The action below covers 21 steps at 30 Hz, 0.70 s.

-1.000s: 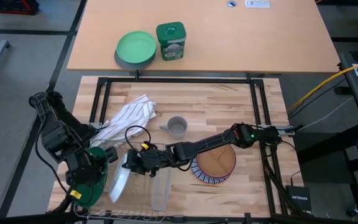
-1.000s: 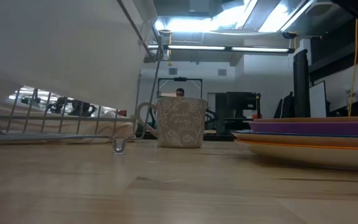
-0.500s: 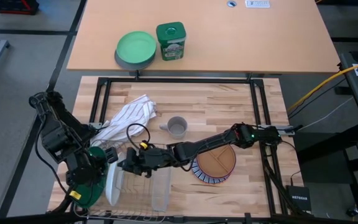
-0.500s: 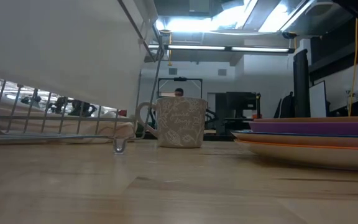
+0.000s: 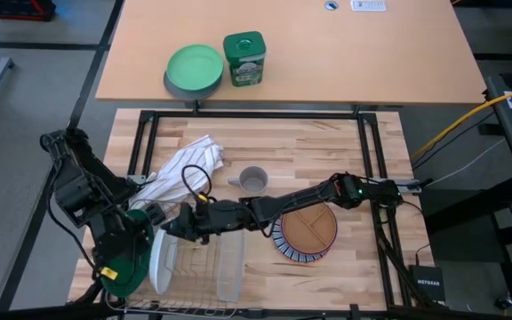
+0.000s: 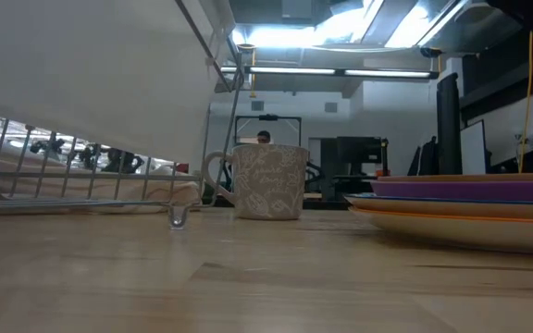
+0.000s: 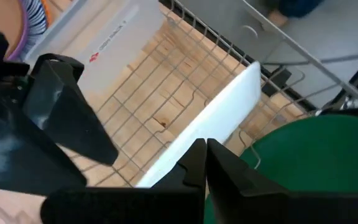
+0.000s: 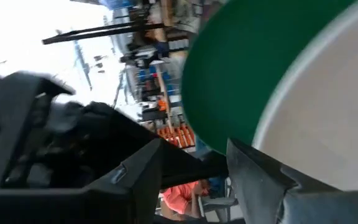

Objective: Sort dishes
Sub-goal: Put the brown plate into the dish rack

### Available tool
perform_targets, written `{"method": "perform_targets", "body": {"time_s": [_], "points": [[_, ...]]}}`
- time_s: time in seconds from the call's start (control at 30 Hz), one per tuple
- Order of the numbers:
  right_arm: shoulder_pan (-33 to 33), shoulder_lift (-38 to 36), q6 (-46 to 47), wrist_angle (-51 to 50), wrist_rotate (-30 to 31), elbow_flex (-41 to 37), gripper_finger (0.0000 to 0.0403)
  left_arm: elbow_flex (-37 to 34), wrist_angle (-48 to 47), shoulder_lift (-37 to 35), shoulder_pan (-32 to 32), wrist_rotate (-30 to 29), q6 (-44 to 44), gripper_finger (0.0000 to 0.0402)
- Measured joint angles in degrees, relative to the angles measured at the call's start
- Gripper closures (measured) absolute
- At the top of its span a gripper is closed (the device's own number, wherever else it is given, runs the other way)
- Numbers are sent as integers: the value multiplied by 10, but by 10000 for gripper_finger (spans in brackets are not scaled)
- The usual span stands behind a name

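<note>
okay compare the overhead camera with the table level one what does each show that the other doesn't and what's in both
Only the high view shows both arms, the left pincer and right pincer meeting over the wire rack, where the white plate stands on edge beside the dark green plate. It also shows the striped towel, green canister and light green plate.

Only the low view shows the room behind, ceiling lights and the purple plate in the stack's layers.

Both show the mug and the plate stack.
</note>
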Motion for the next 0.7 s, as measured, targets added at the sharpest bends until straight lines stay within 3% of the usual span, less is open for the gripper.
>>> {"method": "perform_targets", "body": {"time_s": [0.17, 0.43, 0.57, 0.7], "points": [[-5, -5, -48, 53, 6, 0, 223, 0, 0, -26, 0, -11, -64, 400], [-10, -51, -149, 22, 15, 0, 223, 0, 1, -48, 0, -33, -165, 399], [-15, -93, -210, -51, 15, 0, 223, 0, 21, -48, 0, -49, -193, 399], [-21, -146, -258, -192, 23, 0, 223, 0, 76, -47, 0, -58, -189, 399]]}}
